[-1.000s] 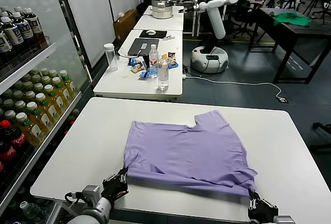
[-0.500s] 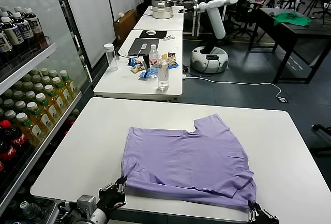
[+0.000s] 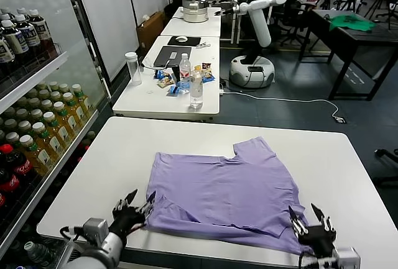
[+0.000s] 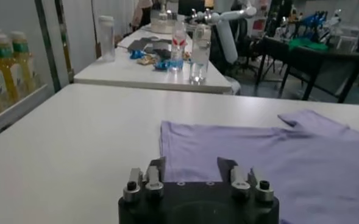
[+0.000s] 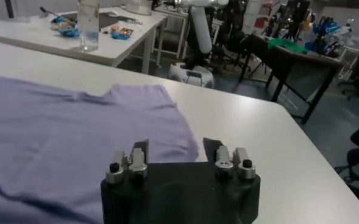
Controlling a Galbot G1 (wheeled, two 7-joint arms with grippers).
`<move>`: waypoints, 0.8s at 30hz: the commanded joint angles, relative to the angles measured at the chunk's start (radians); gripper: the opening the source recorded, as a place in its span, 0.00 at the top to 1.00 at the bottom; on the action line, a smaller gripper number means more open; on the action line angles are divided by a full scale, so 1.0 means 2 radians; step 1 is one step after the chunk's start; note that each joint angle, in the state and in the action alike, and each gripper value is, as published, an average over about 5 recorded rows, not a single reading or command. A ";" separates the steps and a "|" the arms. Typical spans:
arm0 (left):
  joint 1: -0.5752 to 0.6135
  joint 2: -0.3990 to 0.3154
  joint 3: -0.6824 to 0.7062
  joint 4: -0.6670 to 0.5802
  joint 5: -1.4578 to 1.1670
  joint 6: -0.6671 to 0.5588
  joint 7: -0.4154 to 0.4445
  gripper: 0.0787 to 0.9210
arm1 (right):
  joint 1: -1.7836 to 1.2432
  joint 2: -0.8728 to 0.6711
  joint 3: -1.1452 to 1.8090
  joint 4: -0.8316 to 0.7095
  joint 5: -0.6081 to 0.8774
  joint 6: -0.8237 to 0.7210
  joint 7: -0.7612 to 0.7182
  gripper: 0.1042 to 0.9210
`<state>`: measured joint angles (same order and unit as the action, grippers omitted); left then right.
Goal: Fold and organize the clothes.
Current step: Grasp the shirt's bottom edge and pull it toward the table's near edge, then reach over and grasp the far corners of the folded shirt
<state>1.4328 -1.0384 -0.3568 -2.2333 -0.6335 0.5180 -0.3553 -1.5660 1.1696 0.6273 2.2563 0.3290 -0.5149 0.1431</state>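
The clothes, one lavender T-shirt [image 3: 227,188], lie spread on the white table [image 3: 93,176], with a sleeve pointing to the far side. My left gripper [image 3: 134,205] stands open just off the shirt's near left corner, nothing between its fingers. My right gripper [image 3: 313,219] stands open at the near right corner, likewise holding nothing. In the left wrist view the left gripper [image 4: 191,165] faces the shirt's hem [image 4: 277,158] with its jaws wide apart. In the right wrist view the right gripper [image 5: 176,146] is open over the purple fabric [image 5: 63,128].
A glass-fronted drinks fridge [image 3: 37,126] lines the left side. Behind stands another white table [image 3: 149,98] with bottles, snacks and a laptop. Farther back are a white robot [image 3: 258,8] and a dark table with a green cloth [image 3: 351,22].
Both grippers were shut on the shirt's near corners and have opened and let go. The shirt's near edge slid a little toward the table's front and now lies flat.
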 commanded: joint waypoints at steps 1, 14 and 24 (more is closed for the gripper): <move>-0.223 -0.007 0.088 0.174 -0.016 -0.004 -0.011 0.23 | 0.236 -0.046 -0.071 -0.156 0.077 -0.032 0.022 0.14; -0.371 -0.051 0.169 0.368 -0.014 0.000 -0.010 0.12 | 0.448 -0.023 -0.195 -0.407 0.113 -0.032 0.023 0.12; -0.406 -0.065 0.185 0.425 -0.006 0.002 -0.007 0.12 | 0.504 0.002 -0.213 -0.497 0.112 -0.031 0.014 0.12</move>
<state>0.7794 -1.1400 -0.0567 -1.5913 -0.6459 0.5168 -0.3726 -0.7322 1.1593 0.2659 1.4801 0.5276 -0.5702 0.1674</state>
